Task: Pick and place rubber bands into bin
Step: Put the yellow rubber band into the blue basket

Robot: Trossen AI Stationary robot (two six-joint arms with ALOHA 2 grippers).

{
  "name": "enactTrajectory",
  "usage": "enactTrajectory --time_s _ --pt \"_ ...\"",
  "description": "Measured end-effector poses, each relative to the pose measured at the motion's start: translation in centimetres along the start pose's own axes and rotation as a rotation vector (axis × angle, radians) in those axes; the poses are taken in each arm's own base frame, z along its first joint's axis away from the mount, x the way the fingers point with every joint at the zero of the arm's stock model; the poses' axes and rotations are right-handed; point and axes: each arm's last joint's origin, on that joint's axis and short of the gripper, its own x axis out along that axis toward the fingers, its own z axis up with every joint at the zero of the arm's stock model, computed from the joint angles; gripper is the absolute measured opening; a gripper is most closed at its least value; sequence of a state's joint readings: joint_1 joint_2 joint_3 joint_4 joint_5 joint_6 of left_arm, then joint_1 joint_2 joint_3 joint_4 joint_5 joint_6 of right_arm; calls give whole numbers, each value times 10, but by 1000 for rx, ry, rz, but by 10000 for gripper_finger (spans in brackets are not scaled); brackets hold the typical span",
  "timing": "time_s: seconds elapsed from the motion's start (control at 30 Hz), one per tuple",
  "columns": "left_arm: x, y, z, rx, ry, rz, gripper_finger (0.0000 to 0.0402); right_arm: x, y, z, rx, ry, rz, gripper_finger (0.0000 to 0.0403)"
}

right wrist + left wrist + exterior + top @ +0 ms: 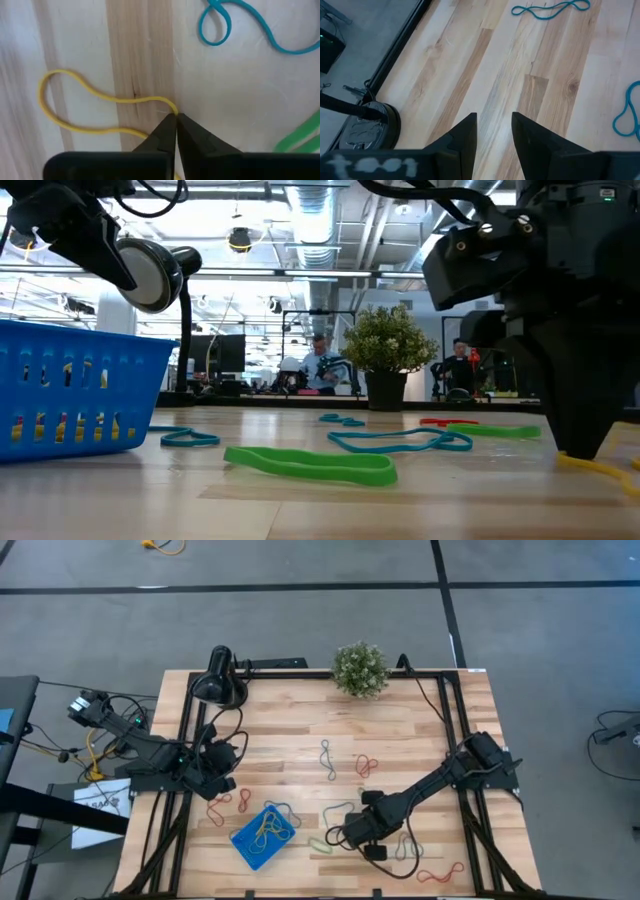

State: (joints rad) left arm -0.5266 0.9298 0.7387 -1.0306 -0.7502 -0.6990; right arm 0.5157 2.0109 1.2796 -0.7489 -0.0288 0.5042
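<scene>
Right pincer is pinching the yellow band on the bench — lifting straight up, carrying to bin; left pincer is idling, spread.

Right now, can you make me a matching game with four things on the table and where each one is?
Things:
1. yellow rubber band
2. plant
3. lamp
4. bin

Places:
A. far edge of the table, middle
B. pinched in the right gripper
C. near edge, left of the right gripper
D. far left corner

Pairs: 1-B, 2-A, 3-D, 4-C
</scene>
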Motion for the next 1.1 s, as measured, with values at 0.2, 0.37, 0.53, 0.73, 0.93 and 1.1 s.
enactTrajectory --time_s 0.2,0.37,0.53,0.73,0.93,1.1 --pt "0 0 0 0 0 0 112 -15 12 3 -18 -32 10 2" --pt "0 0 0 -1 -1 -1 112 -68 29 9 -142 -264 106 1" --pt "0 0 1 -5 -5 -4 112 -115 32 13 -223 -546 44 1" --pt "0 -1 1 -7 -6 -6 112 -157 28 33 -297 -956 -114 0" --pt "0 -1 1 3 -11 -11 112 -153 15 69 -368 -1155 -138 0" --pt "0 -1 1 11 -11 -10 112 -117 -1 97 -362 -1149 -98 0"
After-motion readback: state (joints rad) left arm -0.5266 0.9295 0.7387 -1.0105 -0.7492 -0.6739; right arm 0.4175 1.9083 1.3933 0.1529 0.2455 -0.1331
